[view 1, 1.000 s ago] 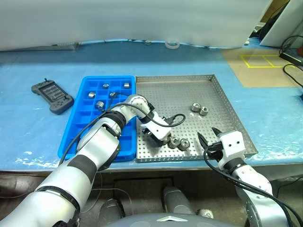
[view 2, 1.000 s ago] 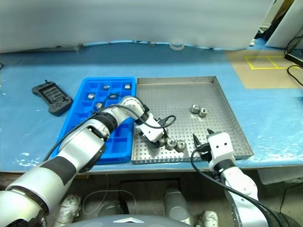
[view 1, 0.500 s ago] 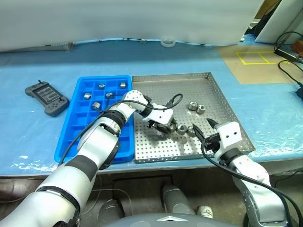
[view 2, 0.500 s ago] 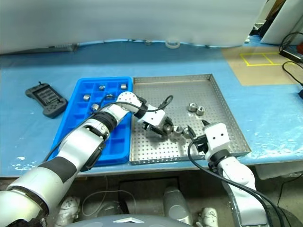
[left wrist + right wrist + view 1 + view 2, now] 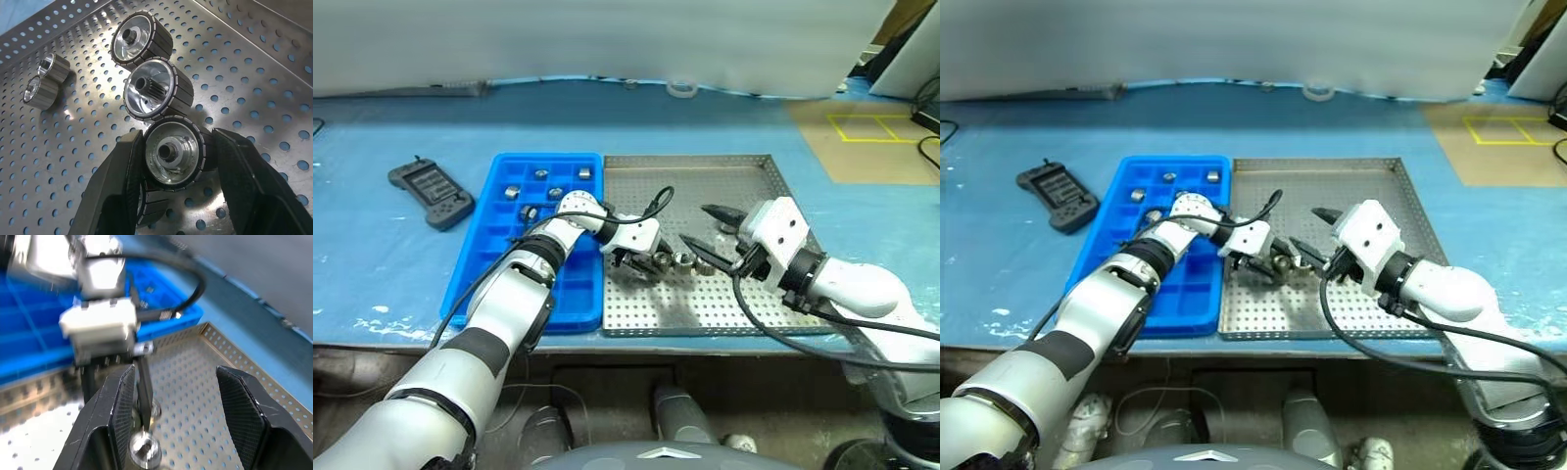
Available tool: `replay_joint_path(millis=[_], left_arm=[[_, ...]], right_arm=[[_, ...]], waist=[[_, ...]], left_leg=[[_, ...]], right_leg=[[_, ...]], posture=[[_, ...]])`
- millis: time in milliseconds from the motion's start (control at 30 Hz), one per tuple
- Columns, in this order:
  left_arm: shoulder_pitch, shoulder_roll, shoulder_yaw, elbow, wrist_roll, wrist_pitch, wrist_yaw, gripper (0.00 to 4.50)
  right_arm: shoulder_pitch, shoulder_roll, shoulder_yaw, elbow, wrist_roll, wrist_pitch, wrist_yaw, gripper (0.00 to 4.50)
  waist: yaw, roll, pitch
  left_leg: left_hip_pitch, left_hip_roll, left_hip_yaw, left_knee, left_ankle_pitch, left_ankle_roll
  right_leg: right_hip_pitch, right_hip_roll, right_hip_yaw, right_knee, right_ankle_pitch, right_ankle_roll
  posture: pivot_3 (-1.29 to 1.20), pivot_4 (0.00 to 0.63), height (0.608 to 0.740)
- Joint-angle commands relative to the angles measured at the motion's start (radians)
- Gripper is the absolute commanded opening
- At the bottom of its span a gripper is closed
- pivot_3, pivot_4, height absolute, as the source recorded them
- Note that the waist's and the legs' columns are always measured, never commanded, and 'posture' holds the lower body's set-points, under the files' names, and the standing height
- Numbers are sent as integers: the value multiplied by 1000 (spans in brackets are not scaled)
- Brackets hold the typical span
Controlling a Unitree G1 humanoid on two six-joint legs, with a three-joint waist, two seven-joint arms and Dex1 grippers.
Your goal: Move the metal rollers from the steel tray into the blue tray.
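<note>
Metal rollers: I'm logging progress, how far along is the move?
Done: several metal rollers sit in the blue tray. In hand: the left gripper is closed on one roller. Left: more lie in the steel tray; the right gripper is open.

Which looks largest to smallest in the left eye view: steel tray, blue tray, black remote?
1. Steel tray
2. Blue tray, narrower but similar in length
3. Black remote, clearly the smallest
</note>
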Motion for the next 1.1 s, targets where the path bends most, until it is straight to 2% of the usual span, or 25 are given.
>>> replay_joint_path(millis=[33,100,200,300,333,567,733,933,1100], left_arm=[[-35,-6,41,-44,-56,1,-22,2046],[-39,1,42,-41,-50,-3,-10,2046],[-47,-2,60,-44,-69,18,-23,2018],[-45,-6,72,-53,-87,34,-48,2018],[-43,-7,71,-55,-89,34,-53,2018],[-26,-25,68,-66,-93,44,-65,2018],[-38,-33,69,-62,-92,49,-57,2018],[-71,-26,76,-44,-88,65,-30,2018],[-84,-47,109,-60,-152,178,-142,2018]], right_arm=[[28,-68,27,13,-41,-49,62,2844],[53,-82,16,45,-73,-95,64,2844],[78,-63,-11,97,-112,-173,41,3317],[94,-48,1,123,-171,-237,15,4368],[85,-39,10,129,-201,-260,-5,4485],[40,1,63,146,-252,-280,-9,4485],[64,-20,144,158,-312,-308,28,4485],[71,-47,143,151,-370,-347,53,4485],[20,-35,190,246,-544,-496,-29,4485]], waist=[[15,0,0],[26,0,0],[38,0,0],[46,0,0],[46,0,0],[45,0,0],[45,0,0],[44,0,0],[41,0,0]], left_leg=[[0,1,0,0,0,0],[-1,0,0,0,0,0],[-1,0,1,1,0,0],[-2,-1,1,2,0,0],[-2,-1,1,2,0,0],[-2,-1,2,2,0,1],[-3,-1,1,2,0,1],[-4,-1,2,3,0,1],[-4,-1,2,4,0,1]], right_leg=[[0,0,1,0,0,0],[-1,-2,1,1,0,0],[-2,-3,1,1,0,0],[-3,-3,0,1,0,0],[-3,-3,0,1,0,0],[-4,-3,0,2,0,0],[-4,-4,0,2,0,0],[-4,-4,0,1,0,0],[-4,-4,0,2,0,0]], posture=[[-465,150,740],[-462,150,740],[-457,150,740],[-455,150,740],[-456,150,740],[-469,150,740],[-472,150,740],[-472,150,740],[-473,150,740]])
